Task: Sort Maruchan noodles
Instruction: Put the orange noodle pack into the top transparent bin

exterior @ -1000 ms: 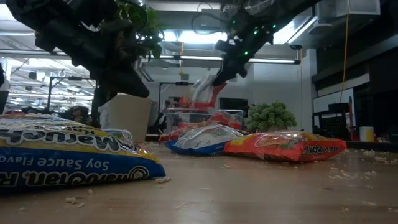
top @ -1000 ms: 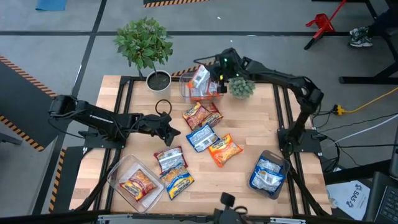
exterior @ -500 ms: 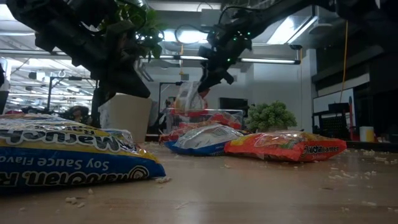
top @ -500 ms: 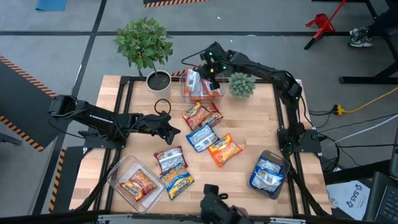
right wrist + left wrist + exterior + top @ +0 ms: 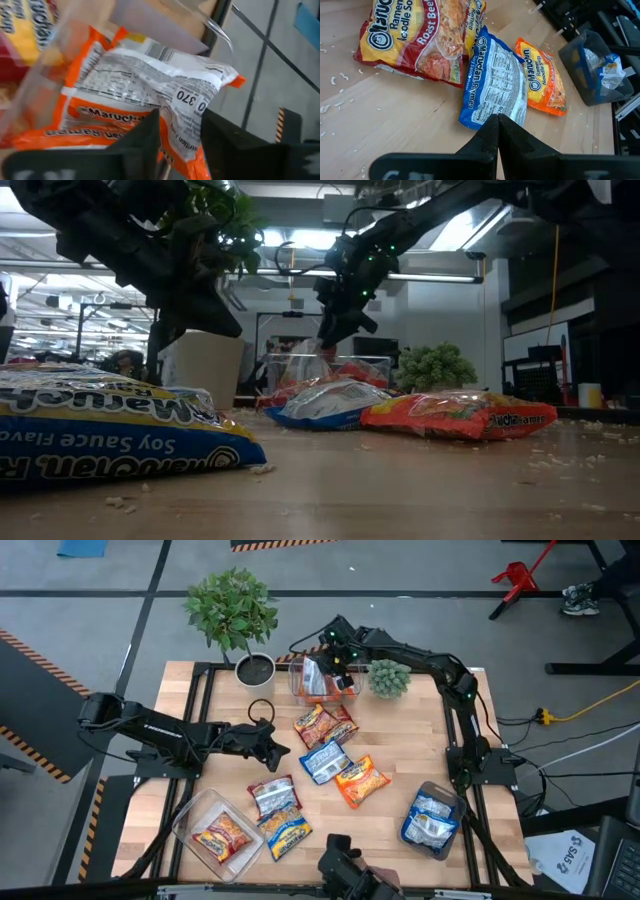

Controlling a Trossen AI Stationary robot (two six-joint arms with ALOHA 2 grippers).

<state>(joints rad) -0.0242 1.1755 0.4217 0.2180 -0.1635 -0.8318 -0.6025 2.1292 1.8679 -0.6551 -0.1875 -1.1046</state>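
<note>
orange noodle packet (image 5: pixel 150 95) lying back-side up in the clear tub (image 5: pixel 318 681) at the far edge of the table (image 5: pixel 420 750), next to the small bushy plant (image 5: pixel 388 678). right gripper (image 5: pixel 334 652) just above the tub, fingers (image 5: pixel 137 145) slightly apart with the packet's edge between them; can't tell if they touch it. more packets loose mid-table: a yellow-red one (image 5: pixel 420 42), a blue one (image 5: pixel 495 82), an orange one (image 5: pixel 540 75). left gripper (image 5: pixel 497 125) low over the table near these, fingers pressed together, holding nothing. blue bin (image 5: pixel 433 818) and another clear tub (image 5: pixel 215 830) at the near side, packets in each.
</note>
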